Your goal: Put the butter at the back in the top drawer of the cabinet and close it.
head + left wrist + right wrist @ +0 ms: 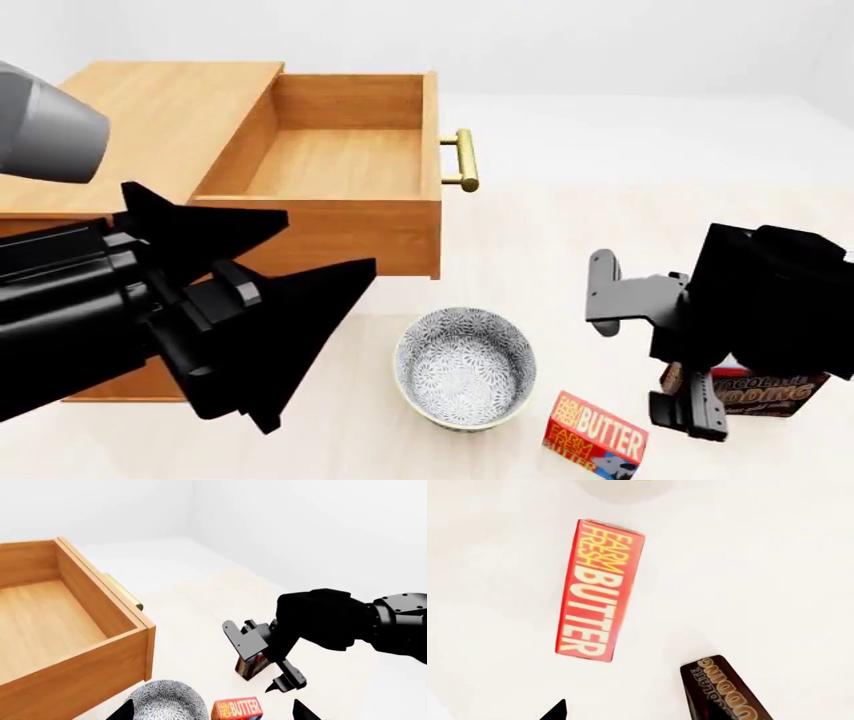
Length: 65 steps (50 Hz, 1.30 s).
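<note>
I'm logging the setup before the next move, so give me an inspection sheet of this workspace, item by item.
Surface: pale tabletop, bare around the items.
Job's things: butter lies flat beside the bowl, not held; top drawer pulled open and empty inside; cabinet behind it.
Clutter: patterned bowl in front of the drawer; chocolate pudding box standing beside the butter, partly hidden by the right arm.
Grippers: right gripper open, above the table beside the pudding box, holding nothing; left gripper open and empty, fingers spread near the drawer front.
Cables: nothing seen.
Surroundings: plain white walls, nothing else seen.
</note>
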Motion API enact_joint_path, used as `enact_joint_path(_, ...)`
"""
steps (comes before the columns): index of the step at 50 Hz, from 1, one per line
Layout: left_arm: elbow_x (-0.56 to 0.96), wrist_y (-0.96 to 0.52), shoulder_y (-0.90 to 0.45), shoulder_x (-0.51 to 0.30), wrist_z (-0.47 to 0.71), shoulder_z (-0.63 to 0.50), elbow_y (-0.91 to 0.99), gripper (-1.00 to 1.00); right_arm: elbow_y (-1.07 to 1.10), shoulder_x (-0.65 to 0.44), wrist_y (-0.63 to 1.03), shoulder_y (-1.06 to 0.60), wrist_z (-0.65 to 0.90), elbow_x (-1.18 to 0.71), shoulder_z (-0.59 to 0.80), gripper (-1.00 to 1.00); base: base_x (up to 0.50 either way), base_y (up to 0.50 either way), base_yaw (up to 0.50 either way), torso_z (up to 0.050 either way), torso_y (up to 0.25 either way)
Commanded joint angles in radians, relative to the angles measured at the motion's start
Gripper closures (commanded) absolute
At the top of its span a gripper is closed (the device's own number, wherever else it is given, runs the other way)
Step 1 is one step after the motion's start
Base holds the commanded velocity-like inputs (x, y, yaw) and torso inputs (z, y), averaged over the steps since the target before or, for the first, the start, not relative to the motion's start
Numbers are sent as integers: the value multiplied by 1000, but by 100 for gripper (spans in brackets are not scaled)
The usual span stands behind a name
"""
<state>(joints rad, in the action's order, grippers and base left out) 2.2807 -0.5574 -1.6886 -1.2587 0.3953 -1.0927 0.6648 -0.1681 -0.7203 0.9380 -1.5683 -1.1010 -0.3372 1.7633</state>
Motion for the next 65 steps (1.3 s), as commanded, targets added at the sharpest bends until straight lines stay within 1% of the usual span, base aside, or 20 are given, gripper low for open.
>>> enact_joint_path(1, -12, 0, 17, 7, -5, -6, -9, -100, -46, 27, -36, 37, 2, -5, 1, -100, 0, 0, 0, 0, 0)
enact_joint_path(26, -20, -2, 37, 9, -15, -7, -24, -100, -131, 77, -94, 104, -6, 0, 27, -100, 0, 0, 0, 0, 0)
enact_joint_path(65, -32, -1, 65, 13, -20, -6, -31, -100, -158, 71, -177, 157, -8, -34, 1, -100, 0, 0, 0, 0, 0)
